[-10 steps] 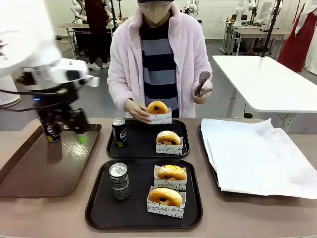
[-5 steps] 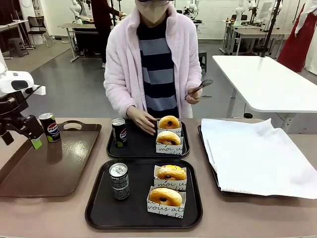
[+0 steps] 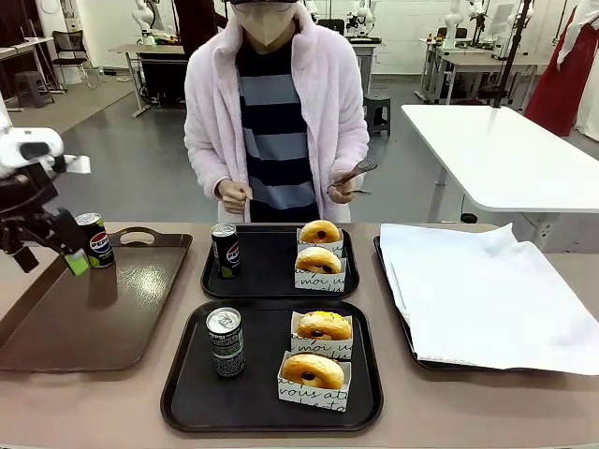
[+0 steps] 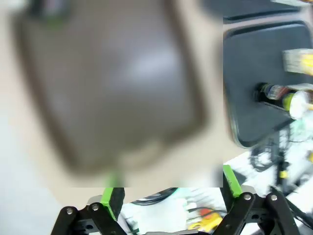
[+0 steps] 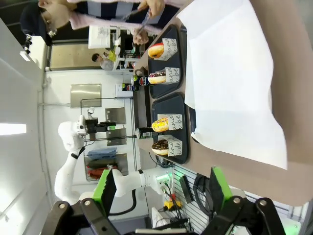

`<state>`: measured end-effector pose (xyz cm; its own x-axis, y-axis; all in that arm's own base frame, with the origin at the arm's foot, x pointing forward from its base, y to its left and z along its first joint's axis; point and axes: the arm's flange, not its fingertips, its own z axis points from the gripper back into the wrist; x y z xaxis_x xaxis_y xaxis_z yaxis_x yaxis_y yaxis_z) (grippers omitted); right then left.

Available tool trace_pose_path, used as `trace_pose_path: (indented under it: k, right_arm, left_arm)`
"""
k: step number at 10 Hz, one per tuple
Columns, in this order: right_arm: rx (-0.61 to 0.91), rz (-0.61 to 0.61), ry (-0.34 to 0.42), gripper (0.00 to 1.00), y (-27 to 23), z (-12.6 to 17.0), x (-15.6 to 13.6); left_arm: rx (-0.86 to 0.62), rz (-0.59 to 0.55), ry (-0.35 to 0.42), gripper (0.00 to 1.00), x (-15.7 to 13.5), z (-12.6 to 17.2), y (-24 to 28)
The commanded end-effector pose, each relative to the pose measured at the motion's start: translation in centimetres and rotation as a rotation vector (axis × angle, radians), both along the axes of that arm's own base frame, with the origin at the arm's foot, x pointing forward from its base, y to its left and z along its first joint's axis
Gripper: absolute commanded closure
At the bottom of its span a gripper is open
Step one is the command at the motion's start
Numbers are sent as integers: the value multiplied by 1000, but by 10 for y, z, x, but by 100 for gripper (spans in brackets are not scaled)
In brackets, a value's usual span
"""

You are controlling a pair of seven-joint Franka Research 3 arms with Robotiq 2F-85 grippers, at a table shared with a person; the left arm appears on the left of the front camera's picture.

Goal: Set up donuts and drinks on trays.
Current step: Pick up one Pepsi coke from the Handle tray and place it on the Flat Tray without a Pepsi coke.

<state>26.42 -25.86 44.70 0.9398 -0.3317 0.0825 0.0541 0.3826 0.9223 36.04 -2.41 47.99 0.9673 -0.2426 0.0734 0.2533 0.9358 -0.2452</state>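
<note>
Two black trays lie mid-table. The far tray (image 3: 267, 273) carries a Pepsi can (image 3: 225, 250) and two boxed donuts (image 3: 320, 231) (image 3: 318, 259). On the near tray (image 3: 262, 379) stand a greyer can (image 3: 226, 341) and two more donuts (image 3: 324, 325) (image 3: 314, 370). My left gripper (image 3: 49, 258) hangs open at the far left, just left of a third can (image 3: 94, 240), touching nothing. Its wrist view is blurred, with the jaws (image 4: 172, 192) wide apart. My right gripper (image 5: 161, 187) is open and empty, off the table's right end, looking at both trays (image 5: 176, 105).
The third can stands on a brown glossy tray with handles (image 3: 94, 318) at the left. A tray lined with white paper (image 3: 487, 290) fills the right side. The person stands behind the far tray, holding tongs (image 3: 356, 171) at waist height.
My left gripper has pulled away leftward from the can on the brown tray. The person set a donut on the far tray and drew both hands back.
</note>
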Motion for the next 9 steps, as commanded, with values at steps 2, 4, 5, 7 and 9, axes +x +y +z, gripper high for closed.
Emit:
trace_pose_path:
  k: [2, 4, 5, 7, 9]
  right_arm:
    - [18, -7, -7, 0, 0, 2, 1]
    - [18, -7, -7, 0, 0, 2, 1]
    - [18, -7, -7, 0, 0, 2, 1]
    - [18, -7, -7, 0, 0, 2, 1]
    - [18, -7, -7, 0, 0, 2, 1]
  left_arm:
    - [-693, -124, 160, 0, 34, 0, 108]
    - [-971, -187, 124, 0, 43, -19, 183]
    - [-1059, -148, 53, 0, 32, -30, 216]
    - [-1135, -6, -50, 0, 24, -40, 266]
    - [-1144, 112, -86, 0, 12, -54, 297]
